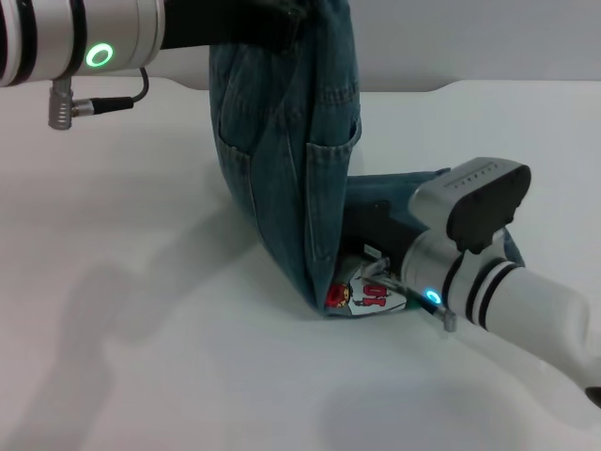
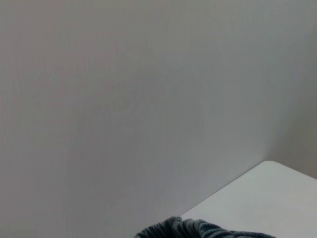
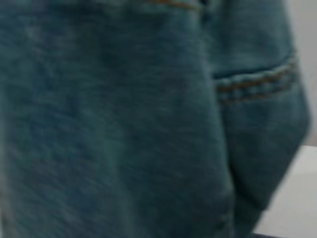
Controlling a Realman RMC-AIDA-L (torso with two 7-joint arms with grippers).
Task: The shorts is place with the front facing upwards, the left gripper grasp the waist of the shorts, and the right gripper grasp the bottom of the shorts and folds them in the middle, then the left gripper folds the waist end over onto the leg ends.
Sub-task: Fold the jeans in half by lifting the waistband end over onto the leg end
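Shorts [image 1: 282, 150] are held aloft by the left gripper; right gripper [image 1: 376, 282] jaws unclear; denim could be dropped if grip loosens.

Blue denim shorts [image 1: 282, 160] hang from the upper edge of the view, at the end of the silver left arm [image 1: 84, 42], down to the white table [image 1: 141, 357]. Their lower fold, bearing a red-and-white patch [image 1: 362, 298], rests on the table beside the white right arm [image 1: 507, 291]. Neither arm's fingers are visible.
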